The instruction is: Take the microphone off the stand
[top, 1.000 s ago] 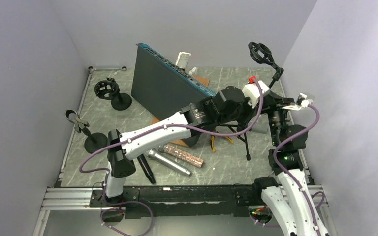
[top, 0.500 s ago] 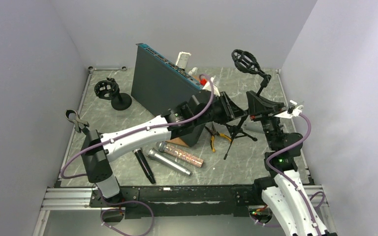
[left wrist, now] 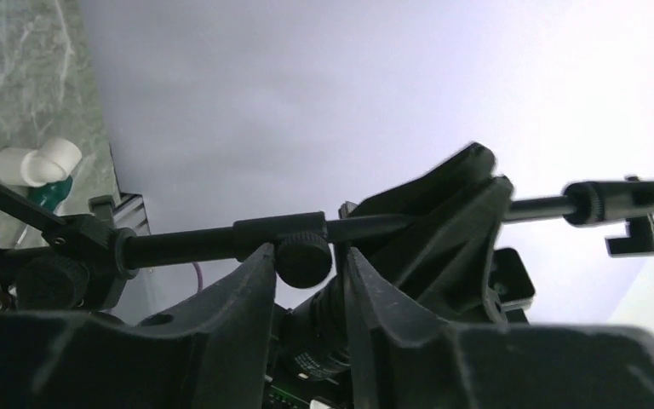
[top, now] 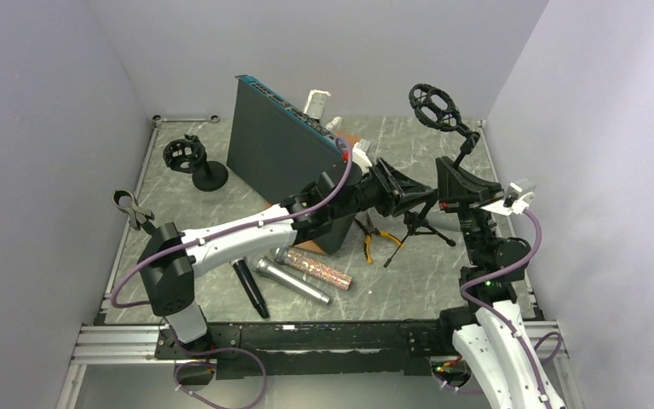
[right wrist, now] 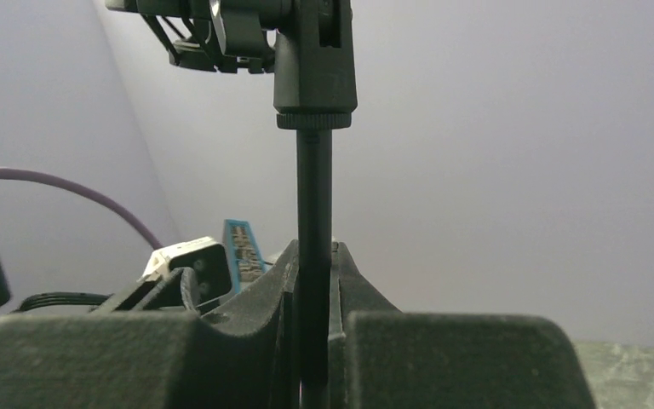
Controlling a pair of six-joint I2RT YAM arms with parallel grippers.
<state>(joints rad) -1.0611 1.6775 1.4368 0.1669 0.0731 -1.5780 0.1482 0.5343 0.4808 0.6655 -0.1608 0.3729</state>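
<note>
our left gripper (left wrist: 308, 271) is opening around the stand (top: 417, 223) at its knob (left wrist: 303, 258), our right gripper (right wrist: 313, 260) clenches its pole (right wrist: 313, 187)

- stand pole (right wrist: 313, 196): matt black, smooth, looks metal
- table (top: 179, 213): grey marbled, smooth, slight sheen
- left arm shell (top: 238, 243): white glossy plastic
- cable (right wrist: 17, 172): smooth purple sheath

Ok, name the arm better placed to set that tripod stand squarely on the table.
Probably right. The left gripper is opening around the stand pole beside the tripod legs, so it can't steer them down. The right gripper clamps higher, just under the empty mount.
</note>
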